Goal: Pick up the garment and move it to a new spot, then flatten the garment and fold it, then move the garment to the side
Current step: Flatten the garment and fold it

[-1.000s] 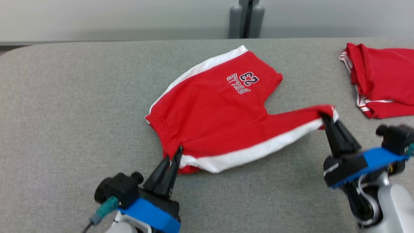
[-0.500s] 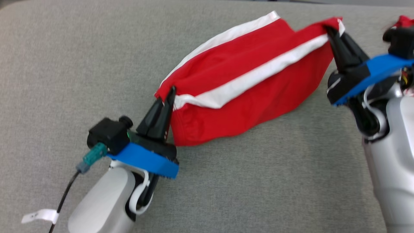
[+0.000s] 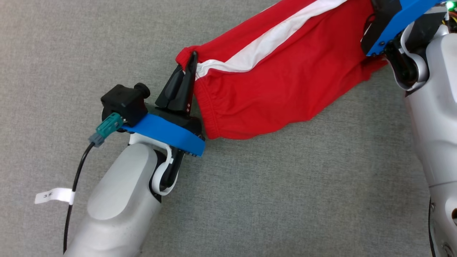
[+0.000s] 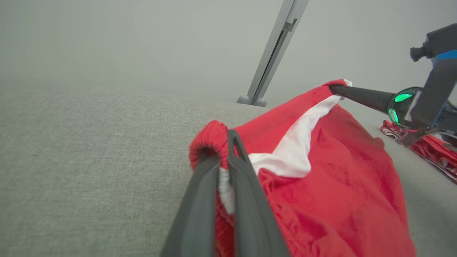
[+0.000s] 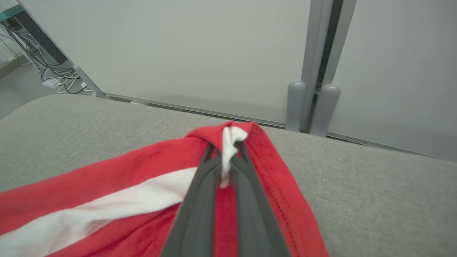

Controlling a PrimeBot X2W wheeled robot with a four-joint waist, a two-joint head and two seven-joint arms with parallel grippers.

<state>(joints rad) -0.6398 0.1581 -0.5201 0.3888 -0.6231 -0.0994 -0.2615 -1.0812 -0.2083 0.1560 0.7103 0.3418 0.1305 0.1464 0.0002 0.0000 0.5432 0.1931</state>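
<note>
Left gripper (image 3: 192,57) pinches the garment (image 3: 285,78) at its waistband corner, and right gripper (image 5: 228,153) pinches a leg hem. It hangs stretched above the tabletop (image 3: 71,53), right end nearer the far edge, low fold perhaps brushing it. Carry it level and taut, then lower evenly.

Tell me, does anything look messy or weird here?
Nothing is broken. The red shorts sag in a bunch, pinched at two ends by the left fingers and right fingers. Another red garment lies folded on the grey table.
</note>
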